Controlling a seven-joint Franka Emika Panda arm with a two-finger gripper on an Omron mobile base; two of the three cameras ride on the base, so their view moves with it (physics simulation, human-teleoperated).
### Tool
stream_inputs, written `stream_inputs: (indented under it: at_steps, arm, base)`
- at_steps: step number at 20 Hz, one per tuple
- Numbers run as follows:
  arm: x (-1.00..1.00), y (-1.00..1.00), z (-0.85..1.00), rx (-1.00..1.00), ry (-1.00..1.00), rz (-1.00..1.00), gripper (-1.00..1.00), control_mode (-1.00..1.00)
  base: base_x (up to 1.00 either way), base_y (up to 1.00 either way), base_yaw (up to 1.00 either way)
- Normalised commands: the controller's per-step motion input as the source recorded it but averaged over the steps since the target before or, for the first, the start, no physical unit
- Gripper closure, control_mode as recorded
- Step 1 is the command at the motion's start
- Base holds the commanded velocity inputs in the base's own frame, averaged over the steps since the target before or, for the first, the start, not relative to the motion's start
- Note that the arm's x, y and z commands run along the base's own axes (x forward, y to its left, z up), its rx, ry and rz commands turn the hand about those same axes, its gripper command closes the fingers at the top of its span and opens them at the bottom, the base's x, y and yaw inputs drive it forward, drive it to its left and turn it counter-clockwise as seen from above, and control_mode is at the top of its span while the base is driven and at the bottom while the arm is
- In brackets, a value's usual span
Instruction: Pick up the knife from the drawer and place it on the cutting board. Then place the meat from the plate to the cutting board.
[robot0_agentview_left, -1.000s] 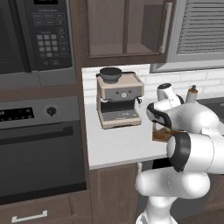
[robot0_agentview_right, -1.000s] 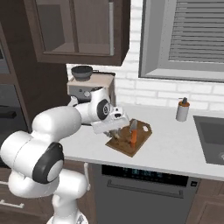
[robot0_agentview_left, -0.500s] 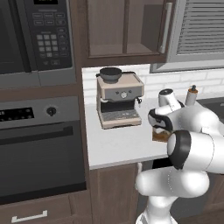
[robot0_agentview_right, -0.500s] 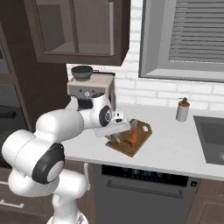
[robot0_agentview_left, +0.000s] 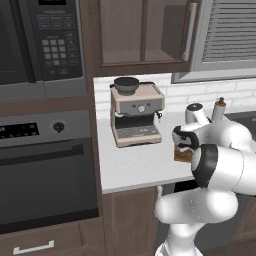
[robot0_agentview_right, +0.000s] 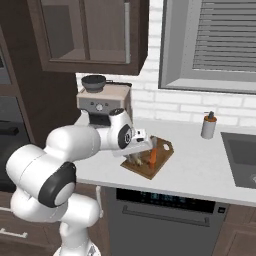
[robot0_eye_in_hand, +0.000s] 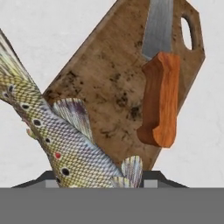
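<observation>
My gripper (robot0_eye_in_hand: 100, 179) is shut on the meat (robot0_eye_in_hand: 57, 135), a speckled grey-green fish that hangs tilted from the jaws just above the near corner of the cutting board (robot0_eye_in_hand: 109, 74). The knife (robot0_eye_in_hand: 159, 100), with an orange wooden handle and a steel blade, lies flat on the board's right half, apart from the fish. From the right base view, the gripper (robot0_agentview_right: 137, 154) hovers low over the brown cutting board (robot0_agentview_right: 162, 162), beside the knife (robot0_agentview_right: 153, 157). In the left base view the gripper (robot0_agentview_left: 182, 145) sits over the cutting board (robot0_agentview_left: 182, 156), which my arm mostly hides.
A coffee machine (robot0_agentview_left: 136, 115) stands on the white counter left of the board. A soap bottle (robot0_agentview_right: 208, 125) is by the back wall and a sink (robot0_agentview_right: 240, 160) lies at the right. An oven (robot0_agentview_left: 45, 170) fills the cabinet to the left.
My hand has sunk a little lower toward the cutting board with the meat still in its grip. The knife and board have not moved.
</observation>
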Motion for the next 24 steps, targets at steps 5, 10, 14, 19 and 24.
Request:
stream_inputs:
  at_steps: [5, 10, 14, 19, 24]
  arm:
    - [0.17, 0.00, -0.17, 0.02, -0.01, 0.01, 1.00, -1.00]
    - [0.08, 0.00, -0.21, 0.02, 0.00, 0.00, 1.00, -1.00]
    - [0.10, 0.00, -0.16, 0.01, 0.00, 0.00, 1.00, -1.00]
    - [0.14, 0.00, -0.09, 0.00, 0.00, 0.00, 1.00, -1.00]
    - [0.25, 0.00, -0.14, 0.00, 0.00, 0.00, 1.00, -1.00]
  base:
    - [0.00, 0.00, 0.00]
    - [0.00, 0.00, 0.00]
    - [0.00, 0.00, 0.00]
    - [0.00, 0.00, 0.00]
    - [0.00, 0.00, 0.00]
